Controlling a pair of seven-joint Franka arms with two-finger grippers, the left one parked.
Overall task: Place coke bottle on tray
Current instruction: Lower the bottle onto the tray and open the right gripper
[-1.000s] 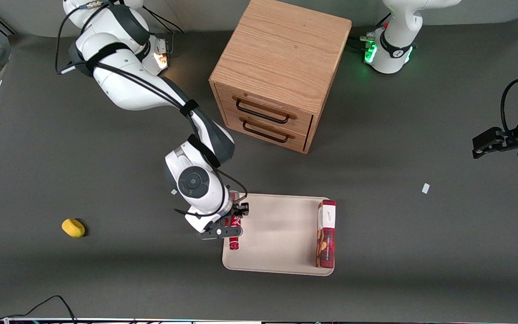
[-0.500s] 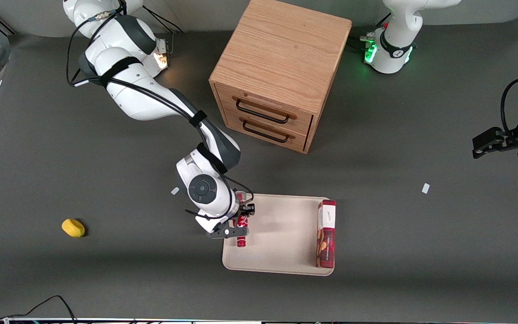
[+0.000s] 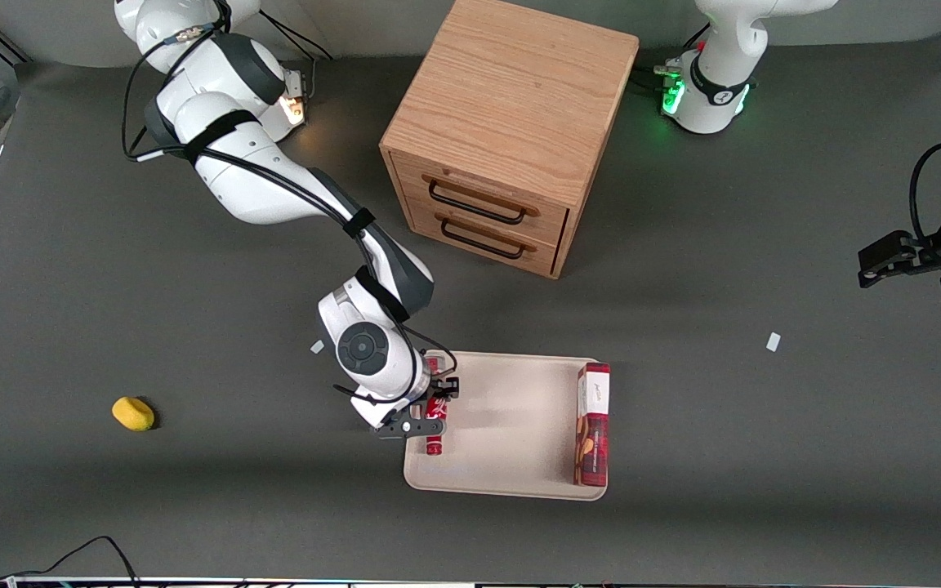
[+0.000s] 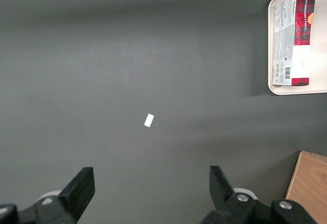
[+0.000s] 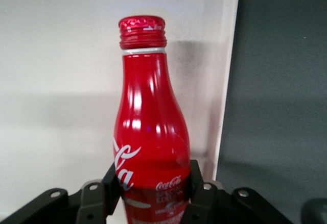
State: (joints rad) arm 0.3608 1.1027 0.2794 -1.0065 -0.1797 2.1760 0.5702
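Now that my tool (image 3: 431, 406) has carried the coke bottle (image 3: 434, 434) over the tray (image 3: 511, 457), still squeezing it, I can let go soon.

The claw (image 3: 433, 406), clamped on the coke bottle (image 3: 434, 425), has drifted slightly back toward the tray (image 3: 511, 425) edge.

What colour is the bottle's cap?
Red, same as the bottle body, with a silvery ring under it; clearest in the right wrist view, where the gripper holds the bottle.

right arm reaches out low, wrist bent downward; its gripper (image 3: 435, 406) has both fingers (image 5: 113, 183) clamped on the coke bottle.
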